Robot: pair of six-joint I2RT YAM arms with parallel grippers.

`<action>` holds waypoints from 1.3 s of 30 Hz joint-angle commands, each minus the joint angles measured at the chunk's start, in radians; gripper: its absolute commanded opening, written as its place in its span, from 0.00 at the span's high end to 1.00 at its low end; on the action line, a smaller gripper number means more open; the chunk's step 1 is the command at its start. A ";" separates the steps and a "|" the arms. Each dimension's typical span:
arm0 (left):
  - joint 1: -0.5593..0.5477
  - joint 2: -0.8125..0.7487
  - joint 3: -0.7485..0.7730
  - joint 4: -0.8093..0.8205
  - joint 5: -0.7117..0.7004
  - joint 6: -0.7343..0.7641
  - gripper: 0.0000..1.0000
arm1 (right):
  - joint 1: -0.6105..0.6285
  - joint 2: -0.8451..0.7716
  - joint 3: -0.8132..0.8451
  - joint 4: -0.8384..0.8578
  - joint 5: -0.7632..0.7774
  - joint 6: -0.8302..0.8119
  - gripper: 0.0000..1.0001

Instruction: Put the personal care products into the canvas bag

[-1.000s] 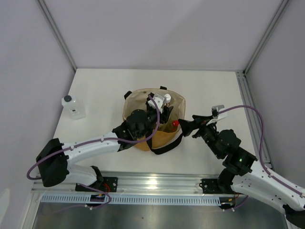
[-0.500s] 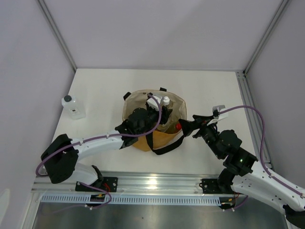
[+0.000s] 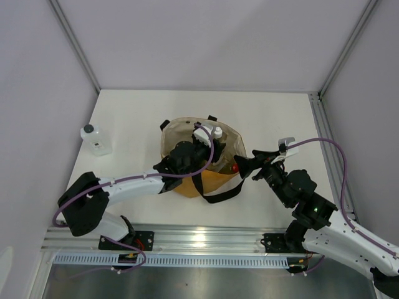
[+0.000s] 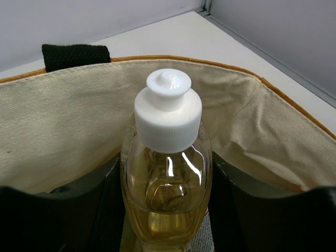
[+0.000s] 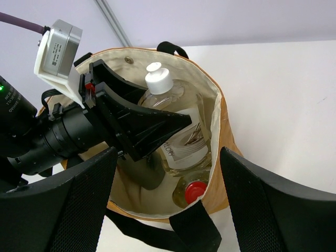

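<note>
The tan canvas bag (image 3: 187, 184) stands open at the table's middle, cream lining (image 4: 63, 105) showing. My left gripper (image 3: 207, 143) reaches into it from the left and is shut on the amber round bottle with white cap (image 4: 167, 173), held upright inside the bag (image 5: 167, 97). The yellow bottle with red cap (image 5: 195, 190) lies in the bag's bottom beside a dark grey-green bottle (image 5: 151, 170). My right gripper (image 3: 242, 164) is open and empty at the bag's right rim (image 5: 227, 131). The clear square bottle with black cap (image 3: 95, 139) stands on the table at far left.
The bag's black strap handles (image 3: 215, 190) hang over its near side onto the table. Grey walls close the table at back and sides, and a metal rail (image 3: 330, 156) runs along the right edge.
My left gripper has sunk a little deeper into the bag with the amber bottle, and the left arm's elbow shifted right. The right arm has barely moved.
</note>
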 commanded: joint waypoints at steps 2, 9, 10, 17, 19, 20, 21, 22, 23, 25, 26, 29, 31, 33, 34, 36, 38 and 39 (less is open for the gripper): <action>0.002 -0.027 0.027 0.154 0.014 -0.001 0.55 | 0.006 -0.011 0.002 0.020 0.015 -0.013 0.17; 0.002 -0.034 0.025 0.120 0.009 0.011 0.46 | 0.006 -0.012 0.002 0.019 0.017 -0.013 0.17; 0.002 -0.037 0.024 0.119 0.008 0.011 0.45 | 0.006 -0.012 0.002 0.020 0.017 -0.013 0.17; 0.002 -0.045 0.025 0.108 0.008 0.016 0.39 | 0.006 -0.019 0.003 0.019 0.018 -0.015 0.17; 0.004 -0.045 0.024 0.108 0.008 0.016 0.38 | 0.007 -0.019 0.002 0.019 0.020 -0.013 0.17; 0.002 -0.044 0.024 0.106 0.008 0.016 0.38 | 0.006 -0.017 0.002 0.019 0.020 -0.015 0.17; 0.002 -0.045 0.022 0.106 0.008 0.016 0.37 | 0.006 -0.017 0.002 0.019 0.020 -0.015 0.17; 0.002 -0.045 0.022 0.106 0.009 0.014 0.37 | 0.006 -0.017 0.002 0.019 0.020 -0.015 0.17; 0.002 -0.044 0.021 0.106 0.012 0.014 0.37 | 0.006 -0.016 0.002 0.019 0.020 -0.015 0.17; 0.002 -0.045 0.020 0.105 0.019 0.016 0.37 | 0.006 -0.016 0.003 0.019 0.021 -0.015 0.17; 0.002 -0.048 0.017 0.103 0.019 0.017 0.37 | 0.006 -0.017 0.003 0.019 0.020 -0.016 0.17; 0.002 -0.056 0.014 0.097 0.016 0.013 0.37 | 0.006 -0.020 0.003 0.017 0.020 -0.016 0.17; 0.002 -0.079 0.016 0.076 0.020 0.006 0.36 | 0.006 -0.022 0.003 0.019 0.020 -0.016 0.17; 0.001 -0.105 0.019 0.051 0.022 -0.003 0.35 | 0.006 -0.022 0.003 0.019 0.017 -0.016 0.17; 0.002 -0.141 0.031 0.016 0.016 -0.006 0.35 | 0.006 -0.023 0.003 0.019 0.015 -0.016 0.17; 0.001 -0.184 0.039 -0.022 0.010 -0.009 0.32 | 0.006 -0.023 0.003 0.017 0.017 -0.018 0.17; -0.001 -0.252 0.076 -0.099 -0.020 -0.015 0.31 | 0.006 -0.025 0.003 0.017 0.020 -0.018 0.17; -0.001 -0.273 0.109 -0.139 -0.039 -0.023 0.30 | 0.006 -0.025 0.003 0.017 0.020 -0.016 0.17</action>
